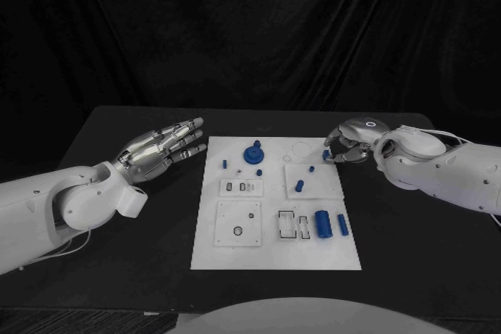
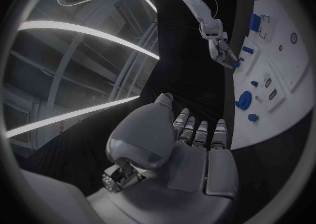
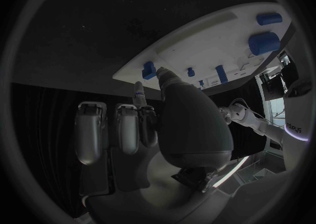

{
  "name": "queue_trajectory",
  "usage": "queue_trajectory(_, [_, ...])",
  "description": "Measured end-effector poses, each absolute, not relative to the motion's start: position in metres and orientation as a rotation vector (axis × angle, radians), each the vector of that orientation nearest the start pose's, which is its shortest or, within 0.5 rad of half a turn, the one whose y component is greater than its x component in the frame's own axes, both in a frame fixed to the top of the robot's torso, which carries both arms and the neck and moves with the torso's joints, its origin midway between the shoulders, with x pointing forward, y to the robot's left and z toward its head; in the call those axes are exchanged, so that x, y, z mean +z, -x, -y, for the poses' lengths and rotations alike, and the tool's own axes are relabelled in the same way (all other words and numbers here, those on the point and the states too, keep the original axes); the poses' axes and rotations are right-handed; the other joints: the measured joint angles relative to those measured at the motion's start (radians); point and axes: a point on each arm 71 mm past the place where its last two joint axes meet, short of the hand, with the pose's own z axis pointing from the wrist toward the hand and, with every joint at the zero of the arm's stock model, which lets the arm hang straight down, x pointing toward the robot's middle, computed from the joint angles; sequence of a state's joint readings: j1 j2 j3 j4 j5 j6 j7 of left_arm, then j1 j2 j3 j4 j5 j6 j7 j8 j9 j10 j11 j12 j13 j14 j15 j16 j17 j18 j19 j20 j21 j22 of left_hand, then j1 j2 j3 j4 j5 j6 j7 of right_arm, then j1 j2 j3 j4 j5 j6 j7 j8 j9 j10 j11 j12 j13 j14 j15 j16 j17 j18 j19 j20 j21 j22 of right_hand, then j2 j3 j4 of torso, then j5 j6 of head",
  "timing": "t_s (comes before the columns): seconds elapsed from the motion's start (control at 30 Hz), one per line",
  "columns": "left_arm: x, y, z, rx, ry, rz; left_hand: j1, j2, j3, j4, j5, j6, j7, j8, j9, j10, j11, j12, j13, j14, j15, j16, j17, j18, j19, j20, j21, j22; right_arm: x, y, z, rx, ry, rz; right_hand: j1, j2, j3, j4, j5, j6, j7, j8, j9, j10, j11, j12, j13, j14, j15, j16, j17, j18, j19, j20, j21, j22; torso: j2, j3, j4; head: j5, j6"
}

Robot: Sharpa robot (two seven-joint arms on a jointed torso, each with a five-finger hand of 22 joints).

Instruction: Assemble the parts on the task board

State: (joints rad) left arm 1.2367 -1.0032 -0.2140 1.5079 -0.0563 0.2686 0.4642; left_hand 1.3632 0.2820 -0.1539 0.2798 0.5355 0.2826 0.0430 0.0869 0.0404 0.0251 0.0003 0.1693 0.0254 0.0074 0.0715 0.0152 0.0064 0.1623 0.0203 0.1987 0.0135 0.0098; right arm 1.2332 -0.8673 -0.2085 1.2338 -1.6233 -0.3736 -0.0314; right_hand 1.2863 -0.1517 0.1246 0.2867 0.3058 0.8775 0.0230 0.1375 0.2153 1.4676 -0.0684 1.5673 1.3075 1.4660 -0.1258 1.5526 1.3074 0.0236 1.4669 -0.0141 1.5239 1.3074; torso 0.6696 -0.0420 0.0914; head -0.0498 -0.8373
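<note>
The white task board (image 1: 274, 253) lies in the middle of the black table. My right hand (image 1: 352, 143) is at the board's far right corner and reaches around a small blue part (image 1: 326, 154) with thumb and a fingertip; the same part (image 3: 149, 69) sits by the thumb tip over the board's edge (image 3: 197, 34). My left hand (image 1: 162, 150) hovers left of the board's far end, fingers stretched and apart, holding nothing. On the board stand a blue round knob (image 1: 254, 155), small blue pegs (image 1: 300, 185) and a blue cylinder (image 1: 323, 224).
A slim blue bar (image 1: 342, 224) lies beside the cylinder near the board's right edge. White inset plates with slots (image 1: 238, 223) sit on the board's near half. Bare black table (image 1: 418, 232) surrounds the board on both sides.
</note>
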Motion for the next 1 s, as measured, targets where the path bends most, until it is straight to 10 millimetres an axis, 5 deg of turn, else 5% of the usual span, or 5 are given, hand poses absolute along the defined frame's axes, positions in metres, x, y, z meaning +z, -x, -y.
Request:
queue_trajectory(0.57, [-0.2138,-0.4506,-0.2673,-1.884,0.981,-1.716,0.000,0.000,0.000,0.000,0.000,0.000,0.000,0.000,0.000,-0.004,0.004,0.000,0.000,0.000,0.000,0.000,0.000,0.000,0.000,0.000,0.000,0.000,-0.2380,-0.5114,0.3031,0.276,0.308,-1.691,0.020,0.010,0.003,-0.003,0.004,0.012,0.002,0.042,0.031,-0.004,0.004,0.000,0.000,-0.001,0.006,0.000,0.000,0.000,0.000,0.007,0.000,0.000,0.000,-0.0007,0.0006,0.000,-0.007])
queue_trajectory(1.0, [-0.2142,-0.4504,-0.2676,-1.885,0.982,-1.721,0.000,0.000,0.000,0.000,0.000,0.000,0.000,0.000,0.000,0.000,0.007,0.005,0.001,0.000,0.000,0.000,0.000,0.000,0.000,0.000,0.000,0.000,-0.2417,-0.5120,0.3006,0.276,0.308,-1.697,0.032,0.023,0.008,-0.008,0.061,-0.015,0.006,0.081,0.059,-0.001,0.006,0.000,0.000,-0.001,0.006,0.000,0.000,0.000,0.000,0.007,-0.004,0.000,0.000,-0.0004,0.0002,0.002,-0.015])
